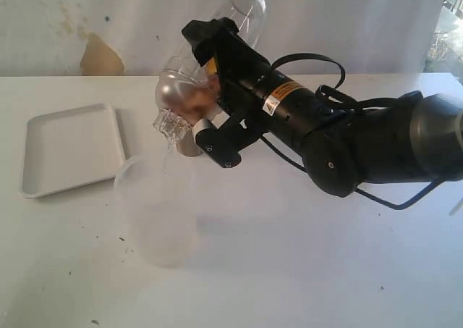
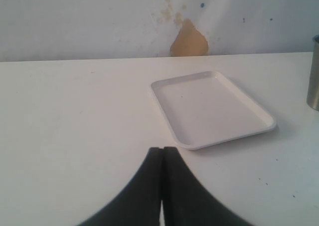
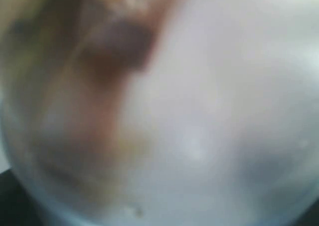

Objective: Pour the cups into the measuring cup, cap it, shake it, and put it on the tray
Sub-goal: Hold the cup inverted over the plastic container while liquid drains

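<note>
A tall clear plastic container w/ rounded ends is held off the table by the right gripper (image 1: 211,44), whose black fingers are clamped round its mid-section. In the ext. view its long axis is tilted well off vertical. One end is raised toward the wall and the other is dipped toward the table, above and just behind a wide frosted translucent plastic cup (image 1: 155,212). A brownish mass is seen through the lower end, and a clear knobbed piece (image 1: 170,125) sits there. It is prob. a cap, but that cannot be told for sure, nor which end is the base. The right wrist view is filled by blurred plastic w/ a brown smear. The left gripper (image 2: 162,186) is clenched on nothing, fingers pressed together, well above the table. A shiny tapered steel tumbler (image 2: 313,74) is cut off at the edge of the left wrist view. The flat white rectangular tray (image 1: 72,147) w/ a low rim lies bare to the left of the container, well apart, past the frosted cup. The pour step is judged to be in hand. For the set-down, the axis would need to be brought upright and the container carried leftward. The tray is on the left arm's side, but the container is in the right arm's grip.
</note>
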